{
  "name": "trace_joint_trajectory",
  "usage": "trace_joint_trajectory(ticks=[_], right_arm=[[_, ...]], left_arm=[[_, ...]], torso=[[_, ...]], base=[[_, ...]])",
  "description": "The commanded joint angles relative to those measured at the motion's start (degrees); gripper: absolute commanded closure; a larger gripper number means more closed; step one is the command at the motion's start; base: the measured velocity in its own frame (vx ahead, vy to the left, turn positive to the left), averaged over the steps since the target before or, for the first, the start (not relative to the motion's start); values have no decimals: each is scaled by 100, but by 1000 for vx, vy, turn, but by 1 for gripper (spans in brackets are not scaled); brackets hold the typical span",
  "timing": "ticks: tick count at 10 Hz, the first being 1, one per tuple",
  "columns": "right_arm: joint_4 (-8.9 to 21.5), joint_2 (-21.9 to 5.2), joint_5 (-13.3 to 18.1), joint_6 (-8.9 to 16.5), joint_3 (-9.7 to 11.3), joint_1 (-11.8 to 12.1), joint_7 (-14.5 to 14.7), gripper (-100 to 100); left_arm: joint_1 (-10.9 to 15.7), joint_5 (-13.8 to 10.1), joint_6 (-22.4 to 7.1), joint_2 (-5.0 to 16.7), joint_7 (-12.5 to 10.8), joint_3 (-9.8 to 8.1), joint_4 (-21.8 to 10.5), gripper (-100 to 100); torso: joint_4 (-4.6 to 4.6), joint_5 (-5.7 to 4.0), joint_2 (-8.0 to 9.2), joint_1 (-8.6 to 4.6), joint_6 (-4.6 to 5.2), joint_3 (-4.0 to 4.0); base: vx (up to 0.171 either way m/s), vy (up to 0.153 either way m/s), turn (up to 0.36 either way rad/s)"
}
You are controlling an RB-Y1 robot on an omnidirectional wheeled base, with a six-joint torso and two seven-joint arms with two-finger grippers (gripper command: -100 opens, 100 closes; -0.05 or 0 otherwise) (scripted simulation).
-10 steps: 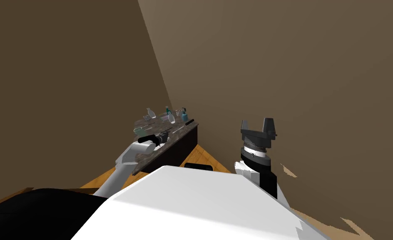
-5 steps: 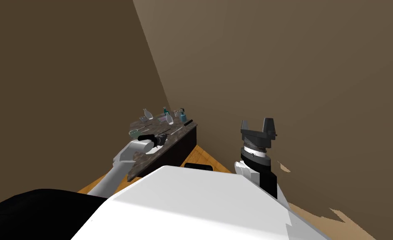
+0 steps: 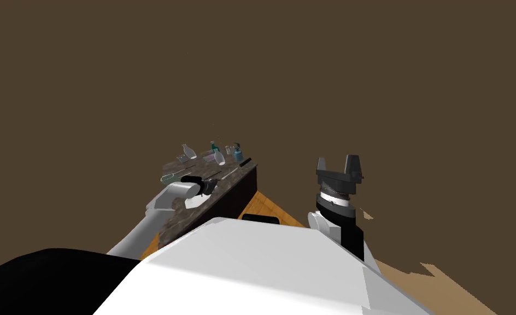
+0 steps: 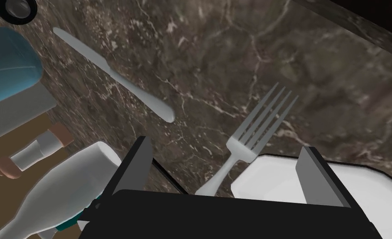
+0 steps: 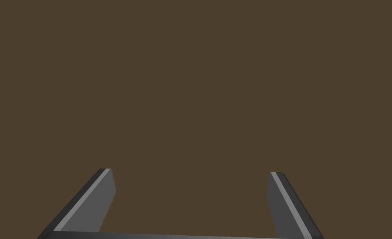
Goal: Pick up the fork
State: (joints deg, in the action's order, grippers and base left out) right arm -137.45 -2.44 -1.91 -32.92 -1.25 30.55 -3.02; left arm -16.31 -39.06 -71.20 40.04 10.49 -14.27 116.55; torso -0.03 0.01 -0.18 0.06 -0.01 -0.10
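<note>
A grey fork (image 4: 249, 137) lies flat on the dark marbled table top (image 4: 315, 74), tines pointing away from my left gripper (image 4: 228, 155). That gripper hovers just above it, open, and the fork's handle runs in between its two fingers (image 4: 139, 162). In the head view my left gripper (image 3: 210, 186) reaches over the table's near part. My right gripper (image 3: 338, 167) is held up to the right of the table, open and empty, its fingers (image 5: 101, 199) spread wide.
A grey knife (image 4: 112, 74) lies beyond the fork. A white plate (image 4: 357, 182) sits right beside the fork's handle. A white bottle (image 4: 62, 195), a small corked vial (image 4: 33, 151) and a blue container (image 4: 8, 62) stand on the gripper's other side. Several bottles (image 3: 218, 156) crowd the table's far end.
The head view has swung, so the table and my left arm sit a little further left and the brown wall now spans the whole background. My right arm has kept its place.
</note>
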Motion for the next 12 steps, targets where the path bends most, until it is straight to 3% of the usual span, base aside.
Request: trace_joint_trajectory(ticks=[1,4,5,7,8,12], right_arm=[[0,0,0,0,0,0,0,0],[0,0,0,0,0,0,0,0],[0,0,0,0,0,0,0,0],[0,0,0,0,0,0,0,0],[0,0,0,0,0,0,0,0],[0,0,0,0,0,1,0,0]], left_arm=[[19,-87,-242,81,84,-26,-68,-100],[60,-310,-726,331,342,-51,-287,-100],[60,-310,-751,331,342,-51,-287,-100],[92,-501,-1111,569,580,-67,-484,-100],[92,-501,-1188,569,580,-67,-484,-100],[136,-791,-1854,1005,962,-85,-788,-100]], torso=[[0,0,0,0,0,0],[-1,1,-2,2,-2,-1],[0,1,-1,4,-1,-1],[0,1,-1,1,-1,0],[-2,1,-10,5,-1,-6],[-2,3,-7,10,-2,-5]], base=[[35,13,-46],[46,19,-71],[30,24,-50],[60,23,-106],[53,35,-51],[53,34,-89]])
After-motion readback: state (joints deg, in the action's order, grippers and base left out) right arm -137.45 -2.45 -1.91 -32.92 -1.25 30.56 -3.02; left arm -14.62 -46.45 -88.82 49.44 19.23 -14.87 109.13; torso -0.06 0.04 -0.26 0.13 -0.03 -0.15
